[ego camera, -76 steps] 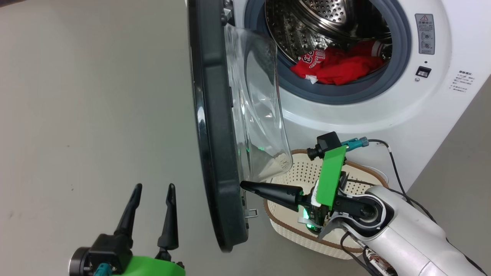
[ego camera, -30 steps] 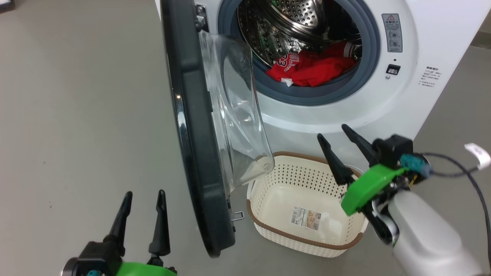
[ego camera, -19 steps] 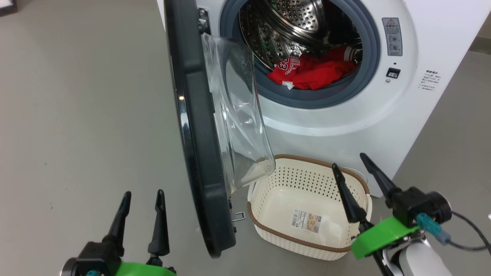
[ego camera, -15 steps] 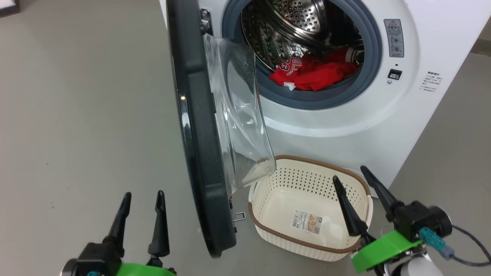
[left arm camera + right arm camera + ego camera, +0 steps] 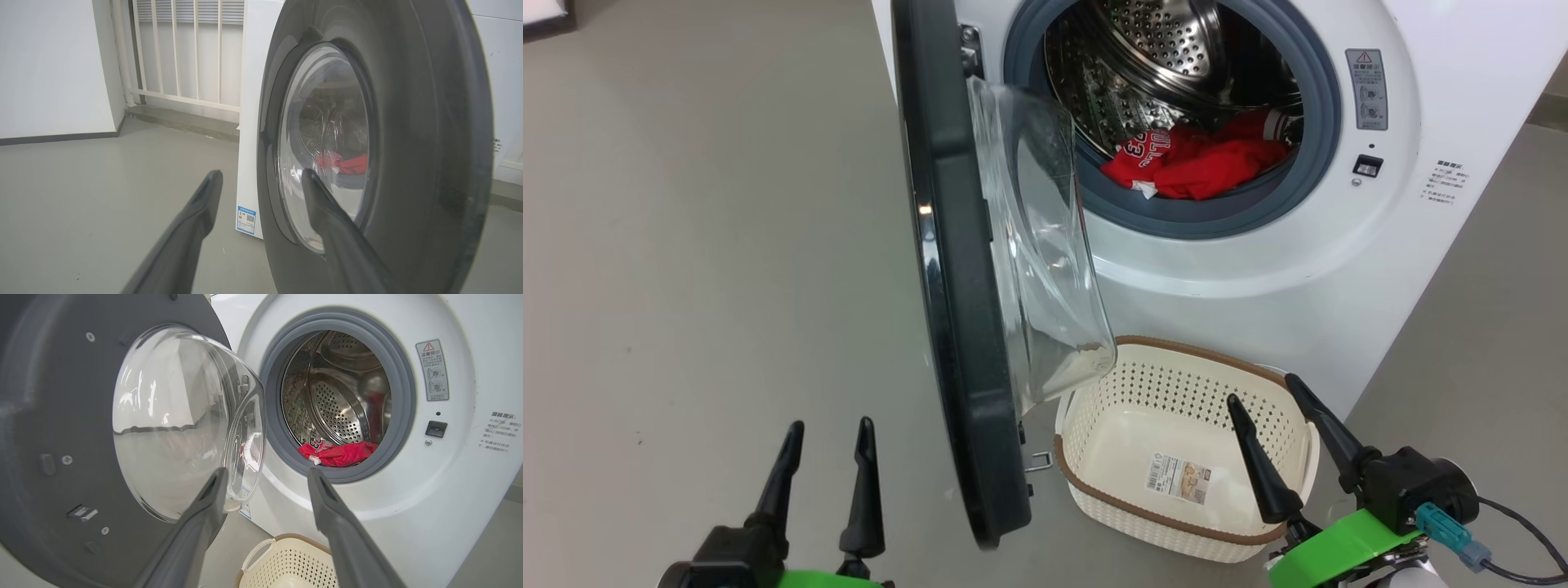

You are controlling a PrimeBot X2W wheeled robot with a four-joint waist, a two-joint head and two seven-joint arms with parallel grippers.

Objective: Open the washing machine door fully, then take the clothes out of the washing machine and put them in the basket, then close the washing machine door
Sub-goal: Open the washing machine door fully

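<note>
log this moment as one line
door open | clothes in drum | basket holds no clothes | left gripper open, free | right gripper open, free

Head above, looking down; wrists low, flanking door.

Soft, even room light casts only faint shadows on the smooth grey floor, a small glint marks the glossy black round washing machine door, pale reflections streak its clear glass bowl window, and both wrist views blur their close dark fingers.
</note>
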